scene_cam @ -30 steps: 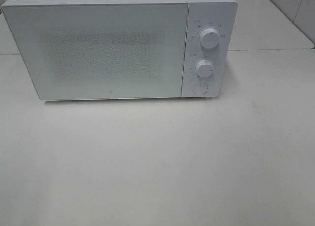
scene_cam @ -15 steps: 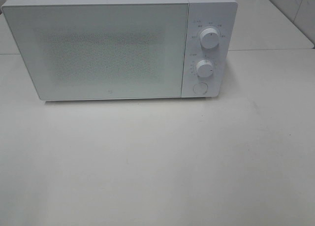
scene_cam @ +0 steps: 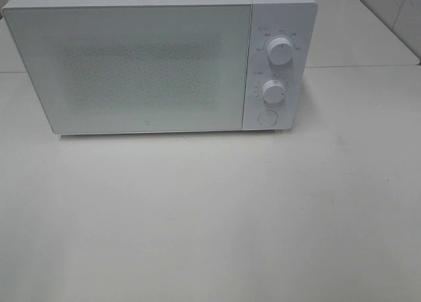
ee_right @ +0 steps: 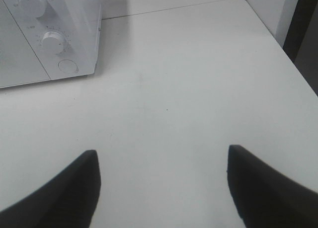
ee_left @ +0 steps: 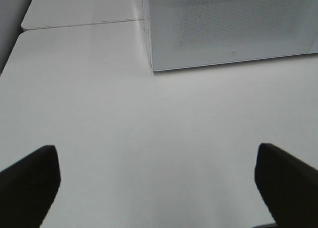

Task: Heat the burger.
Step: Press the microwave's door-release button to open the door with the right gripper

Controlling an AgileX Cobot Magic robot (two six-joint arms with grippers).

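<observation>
- Left tool point(ee_left: 155, 149): black fingers spread wide, empty, over the plain white table point(ee_left: 124, 114).
- Right tool point(ee_right: 162, 151): fingers apart, empty.
- White box-shaped microwave oven point(scene_cam: 131, 65): door shut; round release button point(scene_cam: 267, 117) below two dials.
- Burger: not in view, possibly behind the frosted door; facing and long axis cannot be told.
- Step, judged: door access; next move calls for a square press on the button.

One microwave point(scene_cam: 151, 65) is standing in view. Its panel point(scene_cam: 294, 25) is carrying two knobs, the upper knob point(scene_cam: 280, 52) and the lower knob point(scene_cam: 273, 91), plus one round button point(scene_cam: 267, 117). Two grippers are showing: the left gripper point(ee_left: 155, 153) and the right gripper point(ee_right: 161, 153).
</observation>
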